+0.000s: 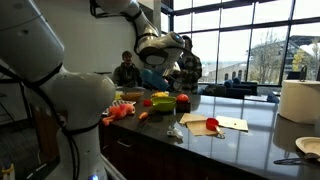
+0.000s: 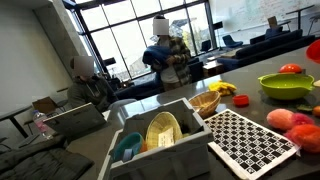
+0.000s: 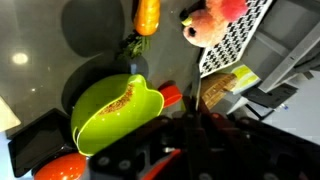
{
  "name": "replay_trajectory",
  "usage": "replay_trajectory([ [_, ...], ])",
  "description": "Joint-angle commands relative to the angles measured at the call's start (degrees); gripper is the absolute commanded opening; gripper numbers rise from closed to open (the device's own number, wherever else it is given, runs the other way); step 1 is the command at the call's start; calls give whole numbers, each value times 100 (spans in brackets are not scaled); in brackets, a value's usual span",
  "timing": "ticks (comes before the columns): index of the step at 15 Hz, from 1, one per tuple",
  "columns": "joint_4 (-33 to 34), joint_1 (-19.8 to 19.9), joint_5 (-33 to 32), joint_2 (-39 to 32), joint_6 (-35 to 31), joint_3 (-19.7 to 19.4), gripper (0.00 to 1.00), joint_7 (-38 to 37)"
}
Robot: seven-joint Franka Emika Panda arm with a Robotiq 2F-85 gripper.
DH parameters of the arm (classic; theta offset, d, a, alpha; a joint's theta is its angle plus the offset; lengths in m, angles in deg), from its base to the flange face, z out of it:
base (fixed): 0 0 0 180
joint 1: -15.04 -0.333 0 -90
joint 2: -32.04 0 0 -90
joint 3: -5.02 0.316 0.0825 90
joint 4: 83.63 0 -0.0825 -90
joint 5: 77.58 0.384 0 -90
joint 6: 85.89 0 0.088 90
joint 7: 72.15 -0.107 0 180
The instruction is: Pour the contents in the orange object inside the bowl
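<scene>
The lime-green bowl [image 3: 112, 112] lies on the dark counter with brownish bits inside. It also shows in both exterior views [image 1: 160, 103] [image 2: 285, 86]. An orange-red object [image 3: 171, 96] sits right beside the bowl's rim, partly hidden by my gripper. Another orange-red round thing [image 3: 60, 168] lies at the bowl's other side. My gripper [image 3: 194, 112] hangs well above the counter, over the spot next to the bowl. Its dark fingers look closed together with nothing between them. It is seen raised in the first exterior view [image 1: 178, 50] [image 2: 170, 58].
A toy carrot [image 3: 147, 14] and a peach-coloured toy fruit [image 3: 205, 22] lie past the bowl. A black-and-white checkered mat [image 2: 248, 138] and a dish rack [image 2: 160, 135] stand near it. A white plate [image 1: 309, 146], a paper roll [image 1: 298, 100] and a cutting board [image 1: 222, 123] sit further along.
</scene>
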Motion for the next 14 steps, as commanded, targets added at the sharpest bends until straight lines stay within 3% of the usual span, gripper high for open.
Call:
replay_trajectory([
  [1, 165, 386, 980, -129, 1184, -425, 1, 943],
  [4, 213, 888, 1888, -626, 2373, -659, 1, 1637],
  [7, 206, 1561, 2508, -1345, 3430, -523, 1, 2107],
  [10, 203, 2274, 2849, -2091, 4218, -143, 1, 2376],
  [14, 226, 3163, 3068, -2895, 4699, 629, 1, 2583],
])
